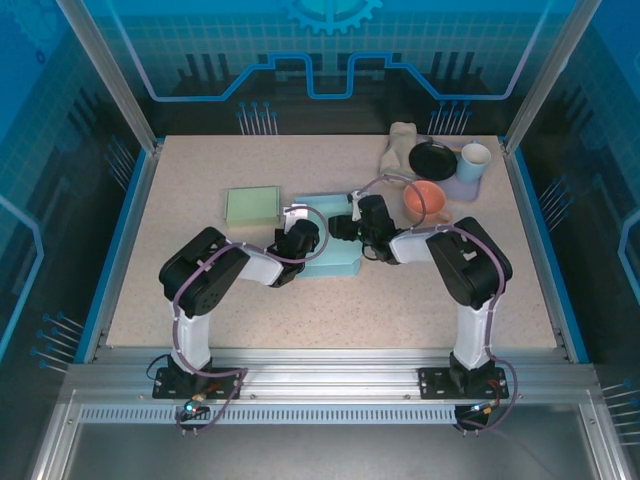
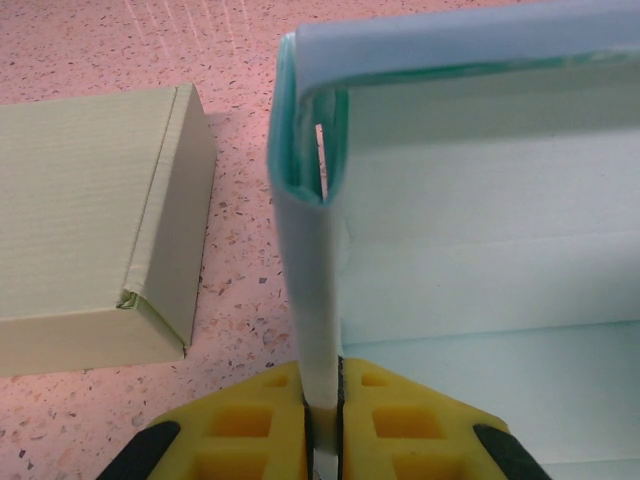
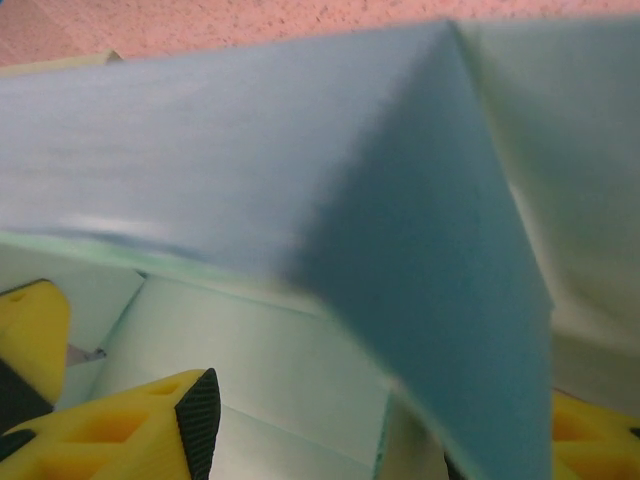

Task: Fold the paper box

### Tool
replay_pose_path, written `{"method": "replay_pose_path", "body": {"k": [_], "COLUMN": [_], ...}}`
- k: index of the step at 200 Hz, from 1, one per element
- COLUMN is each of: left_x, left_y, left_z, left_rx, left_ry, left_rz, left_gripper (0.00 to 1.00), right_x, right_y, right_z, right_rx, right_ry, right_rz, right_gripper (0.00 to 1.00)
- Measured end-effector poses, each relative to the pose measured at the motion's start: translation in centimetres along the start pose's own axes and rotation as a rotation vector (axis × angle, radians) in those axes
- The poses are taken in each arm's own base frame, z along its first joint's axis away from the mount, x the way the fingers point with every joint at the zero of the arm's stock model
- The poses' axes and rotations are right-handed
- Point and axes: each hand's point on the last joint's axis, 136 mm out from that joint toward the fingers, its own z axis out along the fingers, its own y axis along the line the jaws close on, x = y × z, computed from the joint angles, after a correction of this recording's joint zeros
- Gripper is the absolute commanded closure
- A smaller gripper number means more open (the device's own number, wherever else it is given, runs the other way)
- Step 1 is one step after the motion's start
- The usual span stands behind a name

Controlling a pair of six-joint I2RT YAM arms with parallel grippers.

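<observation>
The paper box (image 1: 340,262), pale blue, sits near the middle of the surface (image 1: 190,290), between the two arms. The left hand (image 2: 322,400) is pinched tight on one upright wall of it, apparently to steady that doubled-over wall and stop the box sliding. The right hand (image 3: 370,430) is spread wide astride a creased flap (image 3: 420,280), gripping nothing; I judge it is placed to push that flap over and inward. A closed green box (image 1: 252,205) lies just beside, toward the left edge. An orange bowl (image 1: 425,200), black lid (image 1: 433,158) and cup (image 1: 474,160) crowd the far right corner. The surface is speckled beige, enclosed by blue panels (image 1: 40,150) on metal framing.
</observation>
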Motion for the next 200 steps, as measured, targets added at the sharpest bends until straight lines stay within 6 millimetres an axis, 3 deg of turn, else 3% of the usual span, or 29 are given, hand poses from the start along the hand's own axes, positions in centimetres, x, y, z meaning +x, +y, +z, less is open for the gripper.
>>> {"method": "replay_pose_path", "body": {"k": [37, 100, 128, 168, 200], "left_x": [0.0, 0.1, 0.0, 0.0, 0.0], "left_y": [0.2, 0.4, 0.3, 0.3, 0.2], "left_z": [0.0, 0.0, 0.0, 0.0, 0.0], "left_rx": [-0.009, -0.021, -0.020, -0.019, -0.018], "left_ry": [0.000, 0.002, 0.001, 0.000, 0.003], "left_rz": [0.002, 0.006, 0.006, 0.002, 0.006], "left_gripper": [0.87, 0.87, 0.87, 0.87, 0.87], "right_x": [0.5, 0.5, -0.1, -3.8, -6.7], "right_y": [0.2, 0.4, 0.9, 2.6, 2.5], "right_z": [1.0, 0.8, -1.2, -5.2, -8.6], "right_rx": [-0.025, -0.038, -0.039, -0.056, -0.019], "right_ry": [0.014, 0.012, 0.016, -0.041, -0.100], "right_rz": [0.045, 0.064, 0.032, -0.075, -0.160], "right_gripper": [0.39, 0.39, 0.39, 0.39, 0.38]}}
